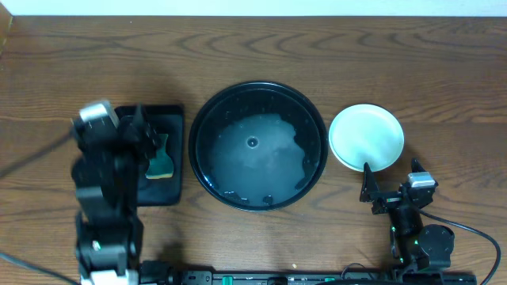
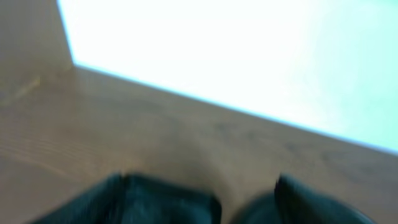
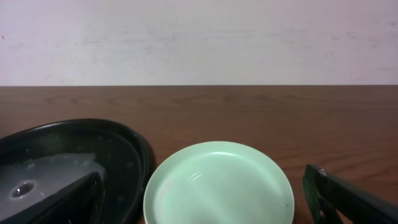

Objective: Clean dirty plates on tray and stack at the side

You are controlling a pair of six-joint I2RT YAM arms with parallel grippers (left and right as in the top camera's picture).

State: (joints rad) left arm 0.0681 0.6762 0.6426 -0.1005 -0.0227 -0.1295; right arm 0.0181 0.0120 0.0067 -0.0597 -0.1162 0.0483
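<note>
Right pincer (image 1: 390, 184): fingers flung wide, nothing between them, sitting right of the tray (image 1: 207, 107) and nearer the table's front edge.
Plate (image 1: 366, 137): a mint one, flat on the tabletop (image 1: 253, 47) just right of the tray, apart from its rim and just beyond the right fingertips.
Right wrist only: the plate lies dead ahead, framed by both fingers, glossy-faced.
Overhead only: the whole tray, with a pale watery film across its floor.
Left pincer (image 1: 146, 133): left of the tray, over a small black tray (image 1: 170, 115) beside a green sponge (image 1: 162, 162).
Left grip: open and empty, though the wrist view is a blur.
</note>
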